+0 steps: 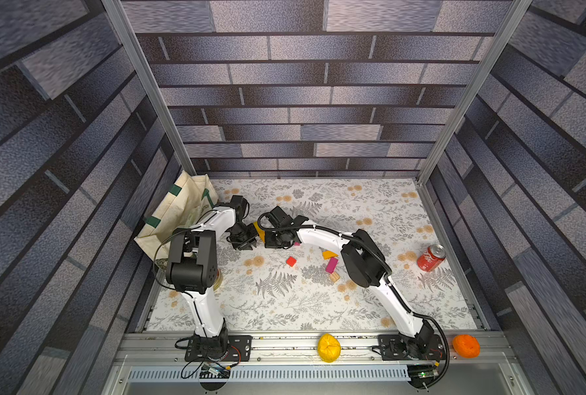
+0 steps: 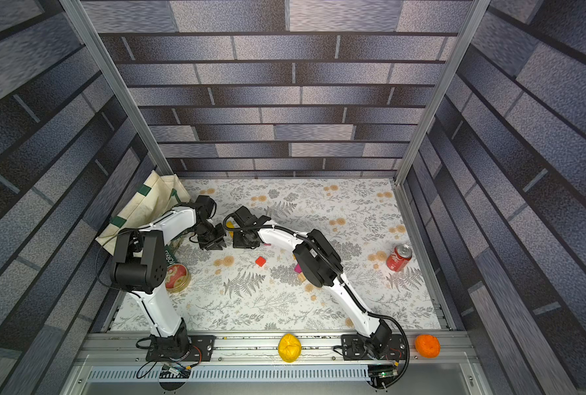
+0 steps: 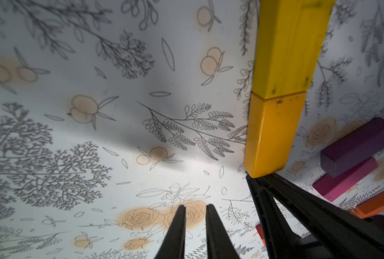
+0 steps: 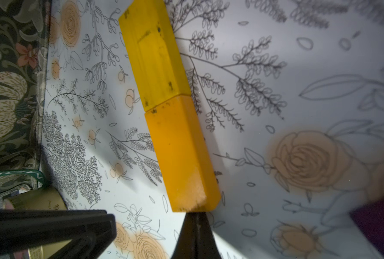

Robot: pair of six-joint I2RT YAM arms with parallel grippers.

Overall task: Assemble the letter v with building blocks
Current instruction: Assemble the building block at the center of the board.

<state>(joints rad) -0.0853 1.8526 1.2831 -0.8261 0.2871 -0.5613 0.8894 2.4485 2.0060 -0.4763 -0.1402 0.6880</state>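
- Open room first: the table [image 1: 318,307] lies bare across the lower middle and the right of both top views; the back strip under the brick wall is free too; side walls close in at left and right.
- Left gripper [image 3: 195,210] hangs low over the floral surface; its fingers [image 3: 177,231] stand a slim gap apart, with nothing between them.
- Right gripper [image 4: 194,215] has its fingers together; the tip touches the end of the amber block [image 4: 179,152]; that block butts end to end with the yellow block [image 4: 155,58], one straight row, left of centre in the top views.
- Just beside that row lie a purple block [image 3: 356,143], a magenta block [image 3: 345,177] and an orange block [image 3: 377,204], staggered and close together.
- Loose at centre: the red block [image 1: 291,261] sits alone; a second magenta block [image 1: 331,265] and the wood cube [image 1: 334,277] lie just beside the right arm's elbow, which crowds that patch.
- Soda can [image 1: 431,257] sits near the right edge; the yellow lump [image 1: 329,347] and orange lump [image 1: 466,346] sit on the metal rail at the bottom.
- Containers: the tote bag [image 1: 175,212] slumps in the table's upper left corner, behind the left arm, its inside unseen; the round tin [image 2: 177,277] sits by the left elbow, its contents hidden.
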